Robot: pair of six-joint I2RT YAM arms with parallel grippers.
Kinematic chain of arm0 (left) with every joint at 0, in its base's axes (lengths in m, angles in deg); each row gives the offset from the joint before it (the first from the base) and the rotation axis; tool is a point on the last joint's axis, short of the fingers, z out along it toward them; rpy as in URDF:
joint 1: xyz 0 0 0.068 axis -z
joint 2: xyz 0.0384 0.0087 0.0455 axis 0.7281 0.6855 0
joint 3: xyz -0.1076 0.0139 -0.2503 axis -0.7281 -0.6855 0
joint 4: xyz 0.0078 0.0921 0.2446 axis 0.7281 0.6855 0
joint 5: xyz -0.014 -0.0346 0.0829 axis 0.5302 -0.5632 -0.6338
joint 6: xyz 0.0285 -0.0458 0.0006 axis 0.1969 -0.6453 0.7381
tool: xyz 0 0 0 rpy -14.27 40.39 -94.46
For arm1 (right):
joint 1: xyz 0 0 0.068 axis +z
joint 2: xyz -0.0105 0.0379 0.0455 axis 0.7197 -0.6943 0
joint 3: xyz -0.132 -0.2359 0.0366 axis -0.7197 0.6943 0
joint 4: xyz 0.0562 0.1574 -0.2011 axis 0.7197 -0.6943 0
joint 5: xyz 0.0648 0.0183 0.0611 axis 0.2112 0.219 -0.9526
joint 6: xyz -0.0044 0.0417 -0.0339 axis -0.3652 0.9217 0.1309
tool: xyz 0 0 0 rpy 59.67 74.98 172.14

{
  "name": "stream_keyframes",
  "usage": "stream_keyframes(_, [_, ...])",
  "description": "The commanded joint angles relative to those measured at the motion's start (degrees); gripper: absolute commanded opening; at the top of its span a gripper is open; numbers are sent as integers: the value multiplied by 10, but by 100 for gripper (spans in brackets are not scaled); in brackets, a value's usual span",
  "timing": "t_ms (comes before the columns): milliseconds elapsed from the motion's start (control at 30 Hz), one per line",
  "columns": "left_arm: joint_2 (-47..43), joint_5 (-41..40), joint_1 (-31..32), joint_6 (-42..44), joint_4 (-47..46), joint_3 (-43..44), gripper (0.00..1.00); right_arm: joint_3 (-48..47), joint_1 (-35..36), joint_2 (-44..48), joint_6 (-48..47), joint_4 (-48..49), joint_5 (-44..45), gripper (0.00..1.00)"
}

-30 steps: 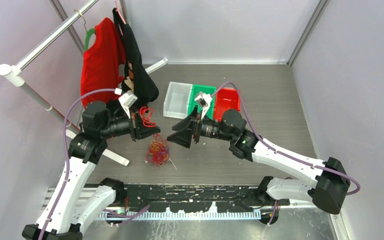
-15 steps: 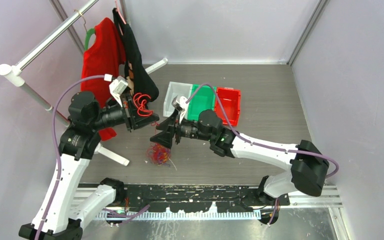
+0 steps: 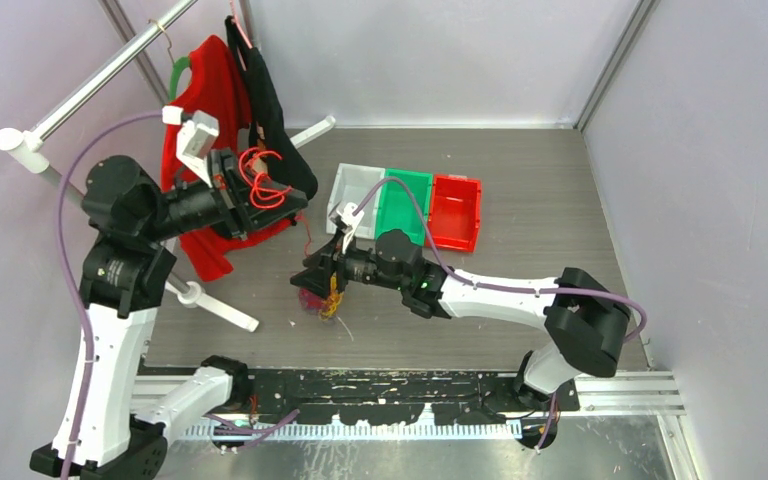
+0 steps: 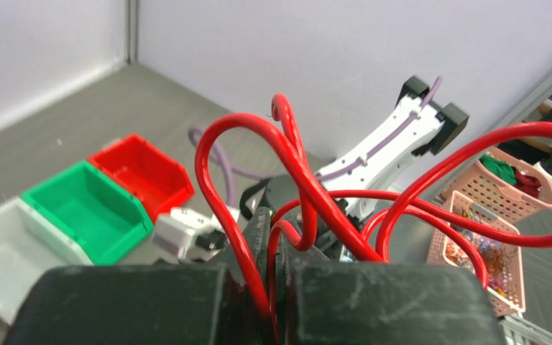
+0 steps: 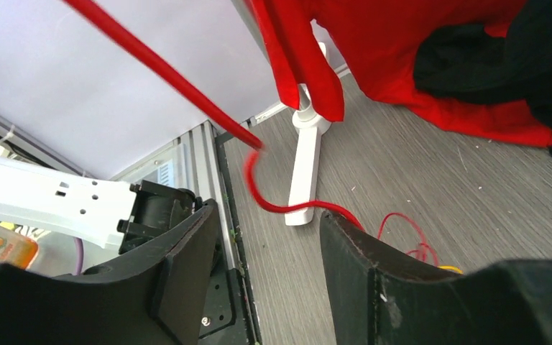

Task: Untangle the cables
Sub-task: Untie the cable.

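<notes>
My left gripper [image 3: 278,200] is raised in front of the hanging clothes, shut on a red cable [image 3: 260,178] whose loops stick up from the jaws. The left wrist view shows that red cable [image 4: 295,169] pinched between the closed fingers [image 4: 374,295]. A small tangle of red, yellow and dark cables [image 3: 326,301] lies on the floor. My right gripper [image 3: 312,284] is above it, open. In the right wrist view the gripper [image 5: 269,215] shows a red cable and the white foot of the clothes rack between its fingers; the cable [image 5: 277,206] runs past the right fingertip [image 5: 345,248].
White [image 3: 356,196], green [image 3: 406,205] and red [image 3: 456,211] bins stand side by side behind the right arm. A clothes rack [image 3: 80,95] with a red shirt [image 3: 200,110] and a black garment [image 3: 275,120] fills the left; its white foot [image 5: 305,172] lies near the right gripper.
The left gripper has risen with the red cable. The right arm has reached left and down toward the tangle, its jaws narrowing.
</notes>
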Motion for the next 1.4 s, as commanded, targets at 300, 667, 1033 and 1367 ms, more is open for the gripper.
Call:
stream_keyframes(300, [58, -6, 2, 0, -31, 216, 0, 11, 1, -32, 47, 75, 26, 59])
stream_keyframes(667, [101, -20, 2, 1, -38, 325, 0, 45, 1, -31, 57, 64, 39, 54])
stream_keyframes(1033, [170, -54, 2, 30, -46, 496, 0, 108, -2, 2, 61, 44, 96, 51])
stream_keyframes(1367, [185, -108, 2, 60, -72, 534, 0, 88, -12, 65, 69, -43, 79, 56])
